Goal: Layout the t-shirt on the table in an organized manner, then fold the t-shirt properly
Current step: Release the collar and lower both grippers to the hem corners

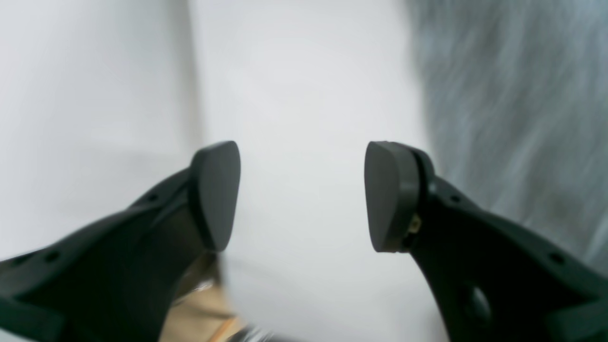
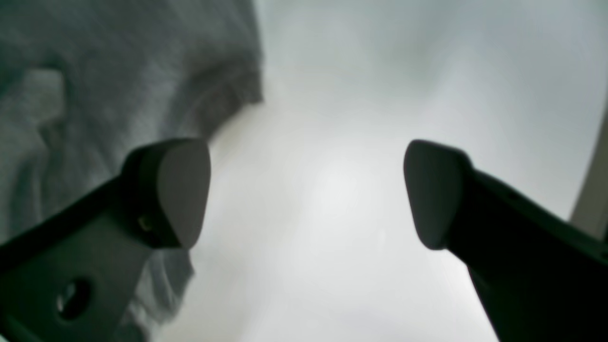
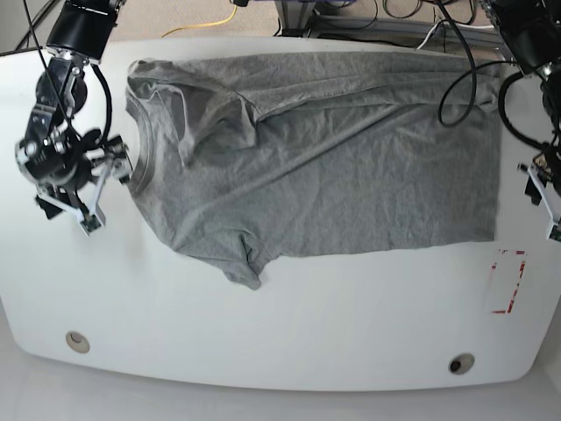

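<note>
Both my wrist views are smeared with blur, so cloth and tabletop show there only as grey and white patches. In the left wrist view my left gripper has its jaws spread wide with nothing between them, bare white table underneath and the t-shirt off to one side. The right wrist view shows the same for my right gripper: jaws well apart, empty, grey fabric beside one finger. Only the base view shows the whole layout. There the t-shirt lies spread across the far half of the table, collar toward my left arm, one sleeve folded over the body. My left arm is cut off by that view's edge. A red tape rectangle sits near the shirt's hem corner.
</note>
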Available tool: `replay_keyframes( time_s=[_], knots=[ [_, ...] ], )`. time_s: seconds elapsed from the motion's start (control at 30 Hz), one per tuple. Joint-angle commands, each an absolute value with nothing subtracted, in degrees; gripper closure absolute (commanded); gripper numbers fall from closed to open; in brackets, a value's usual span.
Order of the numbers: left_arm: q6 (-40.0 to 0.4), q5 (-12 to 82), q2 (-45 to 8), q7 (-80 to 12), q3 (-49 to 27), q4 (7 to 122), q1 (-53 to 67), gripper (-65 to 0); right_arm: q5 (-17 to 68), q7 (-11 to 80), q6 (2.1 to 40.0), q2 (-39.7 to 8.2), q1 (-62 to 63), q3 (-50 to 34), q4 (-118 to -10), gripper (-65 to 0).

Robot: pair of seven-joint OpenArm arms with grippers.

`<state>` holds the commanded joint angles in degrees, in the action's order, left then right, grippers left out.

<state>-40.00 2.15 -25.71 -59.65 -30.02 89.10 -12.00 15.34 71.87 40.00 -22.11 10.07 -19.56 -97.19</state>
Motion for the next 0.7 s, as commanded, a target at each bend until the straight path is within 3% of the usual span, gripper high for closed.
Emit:
replay_keyframes(
  time_s=[0.43, 0.7],
  knots=[
    [-40.0, 2.2, -25.6, -41.8, -19.1, 67.2, -23.3, -38.6, 15.3, 62.8, 40.0, -18.6, 27.6, -18.3, -71.6, -62.1],
    [-40.0, 2.3, -24.2, -34.2, -18.2, 57.6, -26.4, -38.6, 15.3, 55.8, 40.0, -17.9, 33.1, -17.2, -58.0, -62.1]
  ],
)
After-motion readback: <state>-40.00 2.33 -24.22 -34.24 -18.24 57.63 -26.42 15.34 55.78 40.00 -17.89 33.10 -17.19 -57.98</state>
